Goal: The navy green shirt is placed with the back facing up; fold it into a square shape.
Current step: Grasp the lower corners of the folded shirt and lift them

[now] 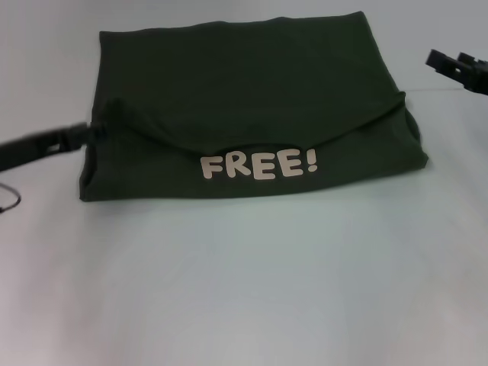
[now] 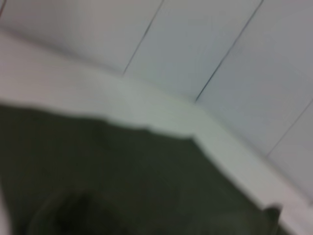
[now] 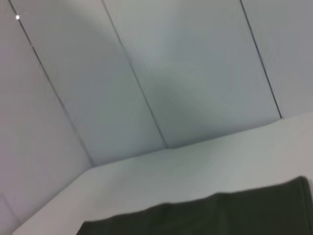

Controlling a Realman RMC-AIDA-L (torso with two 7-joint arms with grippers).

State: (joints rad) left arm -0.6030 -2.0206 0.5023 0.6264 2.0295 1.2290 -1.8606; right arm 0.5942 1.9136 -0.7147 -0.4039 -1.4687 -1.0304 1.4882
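Navy green shirt [image 1: 252, 114] folded, between left tool [image 1: 80, 136] and right tool [image 1: 450, 62], grips unclear.

Folded navy green shirt [image 1: 252, 99] on white table [image 1: 244, 290]

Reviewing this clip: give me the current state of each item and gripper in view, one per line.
navy green shirt: folded into a rough rectangle on the table, top flap draped over, "FREE!" lettering showing near the front edge.
left gripper: at the shirt's left edge, open above the cloth.
right gripper: lifted clear, beyond the shirt's right rear corner.
table: white, bearing the shirt.
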